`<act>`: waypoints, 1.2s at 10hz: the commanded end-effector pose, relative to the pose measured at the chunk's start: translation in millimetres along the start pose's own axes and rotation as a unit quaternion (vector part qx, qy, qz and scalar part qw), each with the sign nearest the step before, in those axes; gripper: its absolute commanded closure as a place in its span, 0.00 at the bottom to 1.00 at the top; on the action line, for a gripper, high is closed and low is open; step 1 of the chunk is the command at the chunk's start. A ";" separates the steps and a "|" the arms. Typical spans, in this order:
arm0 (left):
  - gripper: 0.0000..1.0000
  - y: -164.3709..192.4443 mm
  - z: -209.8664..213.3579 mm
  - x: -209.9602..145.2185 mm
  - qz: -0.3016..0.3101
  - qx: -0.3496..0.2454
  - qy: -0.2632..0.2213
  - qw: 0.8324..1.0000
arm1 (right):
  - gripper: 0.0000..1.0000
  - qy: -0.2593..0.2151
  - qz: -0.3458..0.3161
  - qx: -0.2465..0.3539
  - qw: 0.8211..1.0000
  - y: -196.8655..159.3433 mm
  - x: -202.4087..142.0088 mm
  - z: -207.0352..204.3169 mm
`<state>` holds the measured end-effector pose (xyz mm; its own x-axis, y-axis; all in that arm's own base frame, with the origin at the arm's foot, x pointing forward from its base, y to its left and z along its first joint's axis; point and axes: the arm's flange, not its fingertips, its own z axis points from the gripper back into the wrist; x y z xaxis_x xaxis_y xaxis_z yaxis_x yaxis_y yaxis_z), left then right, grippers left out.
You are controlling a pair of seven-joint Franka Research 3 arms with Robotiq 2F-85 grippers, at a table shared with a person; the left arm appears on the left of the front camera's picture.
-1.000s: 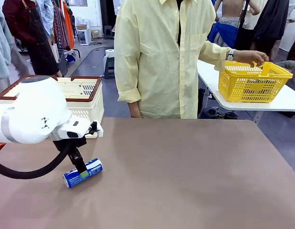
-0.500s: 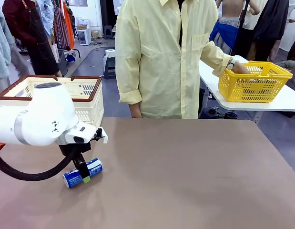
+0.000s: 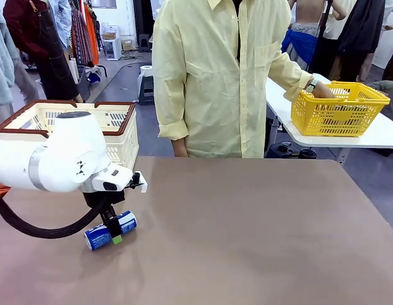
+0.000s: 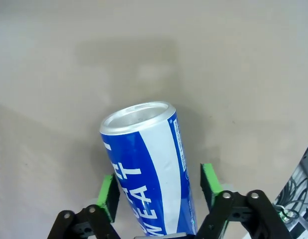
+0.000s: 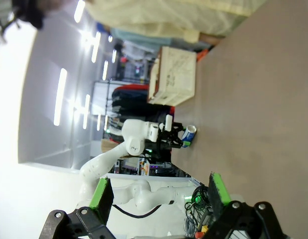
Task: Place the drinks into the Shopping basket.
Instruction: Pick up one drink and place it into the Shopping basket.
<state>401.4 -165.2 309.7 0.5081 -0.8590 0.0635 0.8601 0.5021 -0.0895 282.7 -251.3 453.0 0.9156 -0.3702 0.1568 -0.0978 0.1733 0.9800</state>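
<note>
A blue drink can with white lettering [image 3: 93, 239] lies on its side on the brown table [image 3: 247, 229] at the front left. My left gripper [image 3: 113, 232] is down over it, jaws astride its body. In the left wrist view the can [image 4: 144, 164] runs between the green pads [image 4: 209, 185]; one pad sits against it and a narrow gap shows at the other. The cream-white Shopping basket [image 3: 129, 118] with a brown rim stands behind the left arm at the table's far left edge. My right gripper [image 5: 158, 191] is open and holds nothing, far from the can [image 5: 188, 135].
A person in a pale yellow shirt [image 3: 215, 76] stands at the far side, one hand [image 3: 321, 91] in a yellow mesh basket [image 3: 339, 113] on a white side table at the right. The brown table's middle and right are bare.
My left gripper has come down a little over the blue can and its jaws have narrowed around it. The person's hand has dipped into the yellow basket.
</note>
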 end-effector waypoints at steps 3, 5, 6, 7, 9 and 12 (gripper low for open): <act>1.00 2.4 -2.0 4.6 0.007 0.006 0.026 1.000 | 0.00 0.000 0.012 0.006 1.000 2.0 -0.5 -1.1; 1.00 2.1 -3.5 5.6 0.009 0.008 0.032 0.999 | 0.00 0.000 0.012 0.006 1.000 2.0 -0.5 -1.1; 1.00 2.1 2.3 3.3 0.013 0.008 0.028 0.999 | 0.00 0.000 0.012 0.006 1.000 2.0 -0.5 -1.1; 1.00 2.7 22.5 -7.0 0.018 0.009 0.018 1.000 | 0.00 0.000 0.012 0.006 1.000 2.0 -0.5 -1.1; 1.00 5.8 96.7 -43.8 0.081 -0.004 0.037 0.996 | 0.00 0.000 0.012 0.006 1.000 2.0 -0.5 -1.1; 1.00 -18.7 186.2 -92.4 0.136 0.021 -0.023 0.990 | 0.00 0.000 0.012 0.006 1.000 2.0 -0.5 -1.1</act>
<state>357.4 -78.6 470.7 0.7039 -0.7085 0.0501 0.7095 0.6982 -0.0954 282.9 -251.1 452.8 0.9160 -0.3694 0.1566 -0.0977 0.1731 0.9800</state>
